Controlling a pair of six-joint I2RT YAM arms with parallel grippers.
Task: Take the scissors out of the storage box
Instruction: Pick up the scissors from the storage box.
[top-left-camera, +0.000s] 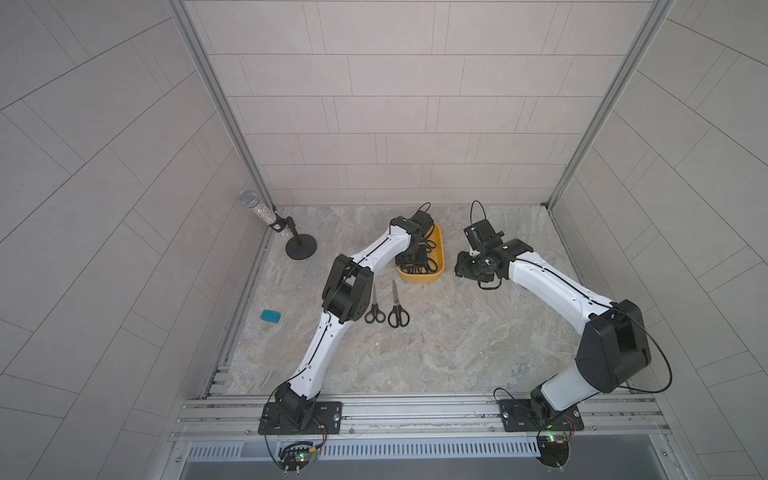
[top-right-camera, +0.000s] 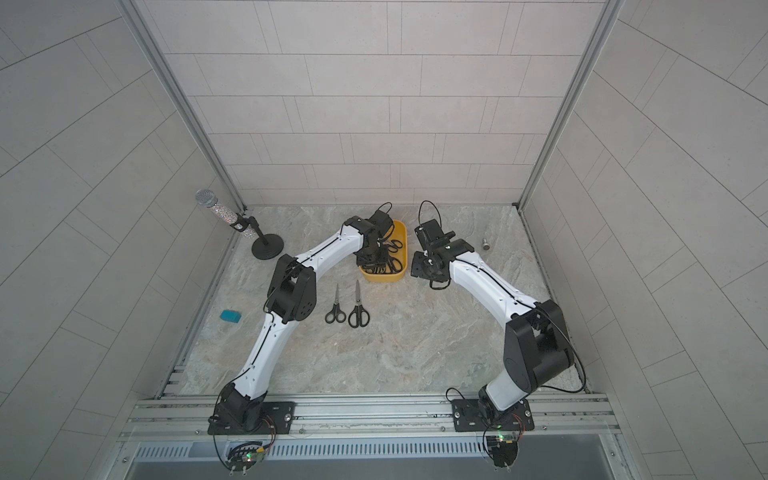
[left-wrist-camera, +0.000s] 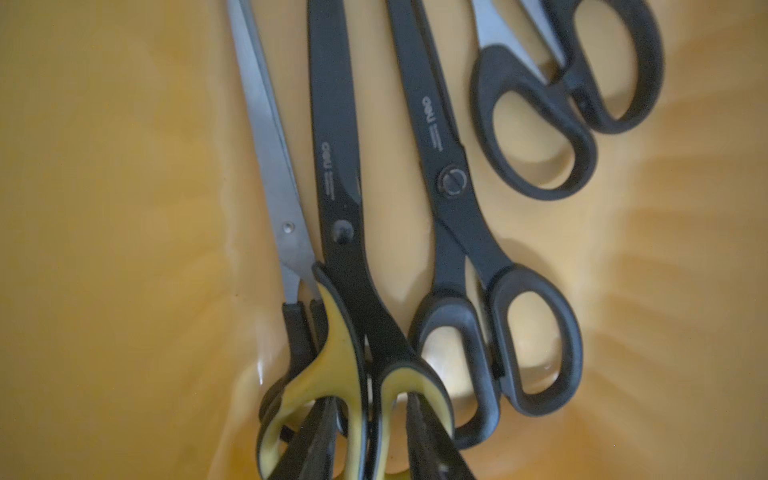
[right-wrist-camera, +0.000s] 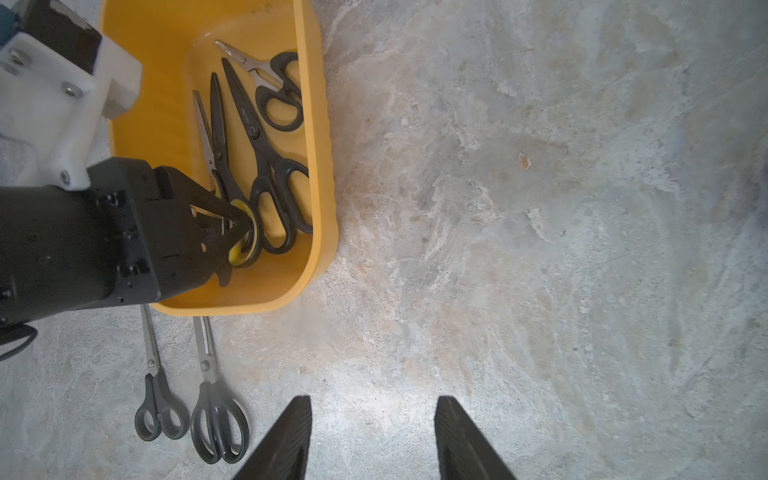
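Counter (top-left-camera: 457, 345): grey-beige marbled slab, walls on three sides, rail along the front edge. Directly on it: mustard storage box (top-left-camera: 420, 277) at back centre, and just in front of it two black-handled scissors lying flat side by side with blades pointing at the box, the smaller pair (top-left-camera: 375, 307) on the left arm's side of the larger pair (top-left-camera: 397, 311); can't tell if the handles touch. Also a teal block (top-left-camera: 270, 316) near the left edge, a mic stand (top-left-camera: 301, 247) on a round black base in the back-left corner, and a small metal bit (top-right-camera: 485, 245) back right, too small to identify.
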